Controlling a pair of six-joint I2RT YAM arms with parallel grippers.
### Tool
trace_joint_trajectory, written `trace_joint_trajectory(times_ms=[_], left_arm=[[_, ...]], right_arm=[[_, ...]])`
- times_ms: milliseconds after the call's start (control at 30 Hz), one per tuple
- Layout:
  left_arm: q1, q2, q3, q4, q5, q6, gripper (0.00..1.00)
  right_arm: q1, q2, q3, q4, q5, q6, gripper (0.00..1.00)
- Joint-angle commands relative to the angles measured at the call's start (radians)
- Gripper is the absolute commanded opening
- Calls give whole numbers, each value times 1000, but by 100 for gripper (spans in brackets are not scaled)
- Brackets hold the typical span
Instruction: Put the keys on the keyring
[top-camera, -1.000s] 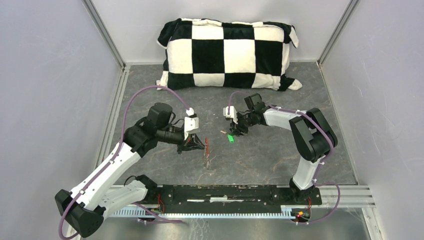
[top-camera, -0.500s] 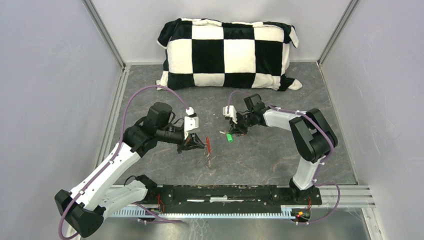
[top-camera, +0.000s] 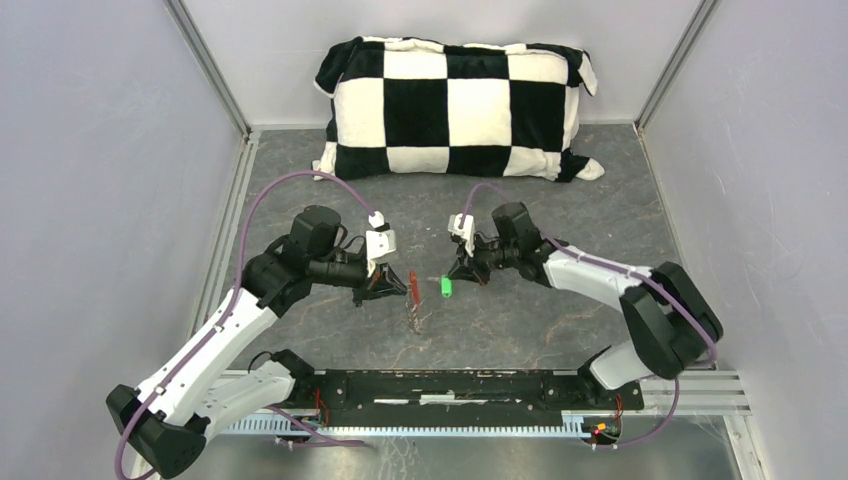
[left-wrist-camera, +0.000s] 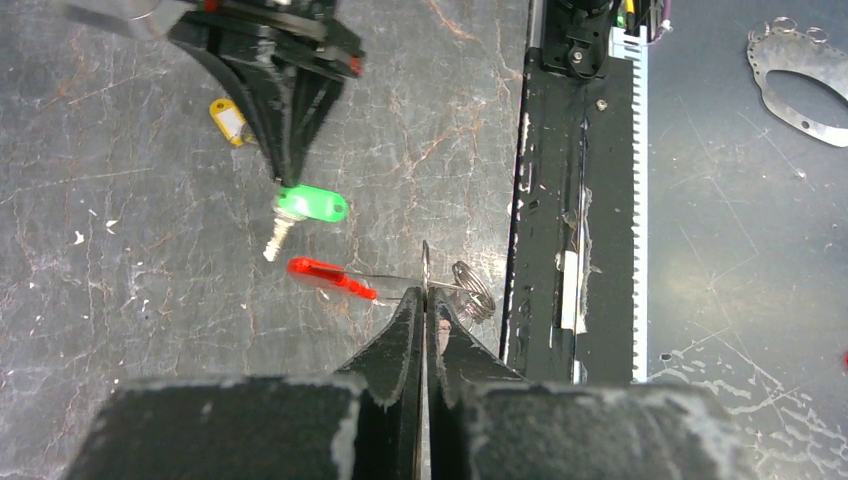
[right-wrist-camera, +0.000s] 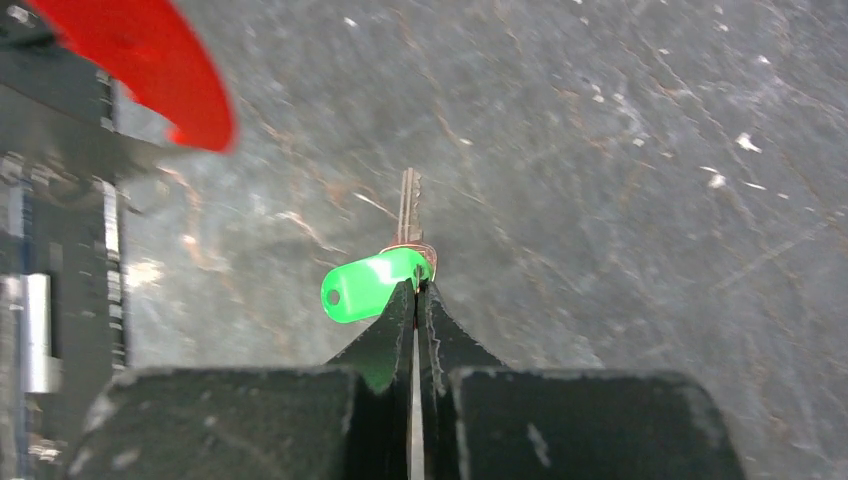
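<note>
My left gripper is shut on the thin silver keyring, seen edge-on between the tips. Its red tag sticks out to one side and a coiled ring to the other. My right gripper is shut on the green-headed key and holds it above the floor, just right of the red tag, its blade pointing away. The yellow-headed key lies on the floor beneath the right gripper.
A black-and-white checkered pillow lies against the back wall. Grey walls stand on both sides. A black rail with the arm bases runs along the near edge. The floor is dark mottled stone.
My right gripper has moved left and nearer with the green key, close to the red tag, and its arm has swung outward. The left gripper has hardly moved.
</note>
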Motion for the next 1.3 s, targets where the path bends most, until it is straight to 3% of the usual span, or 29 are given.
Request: trace_joint_trajectory(times_ms=[0, 233, 333, 400, 467, 533, 667, 800, 1067, 1267], left_arm=[[0, -20, 50, 15, -51, -59, 2], [-1, -40, 19, 9, -131, -46, 2], [-1, -45, 0, 0, -180, -17, 2], [-1, -47, -5, -1, -209, -16, 2], [0, -49, 2, -1, -226, -43, 2], [0, -52, 18, -6, -230, -70, 2], [0, -52, 46, -36, -236, -74, 2], [0, -31, 48, -57, -270, -48, 2], [-1, -12, 53, -54, -277, -48, 2], [0, -39, 44, -48, -282, -41, 2]], right_arm=[[100, -135, -48, 51, 101, 268, 1], [313, -411, -178, 144, 373, 490, 1], [439, -492, -162, 72, 694, 517, 1], [518, -491, -149, -52, 1023, 531, 1], [533, -453, -136, -169, 1161, 549, 0], [563, -440, -122, -202, 1166, 557, 1], [630, -518, -178, 2, 1062, 574, 1], [667, -494, -98, 31, 1014, 572, 1], [741, -326, 86, 32, 1114, 571, 1], [778, -227, 208, -29, 1298, 538, 1]])
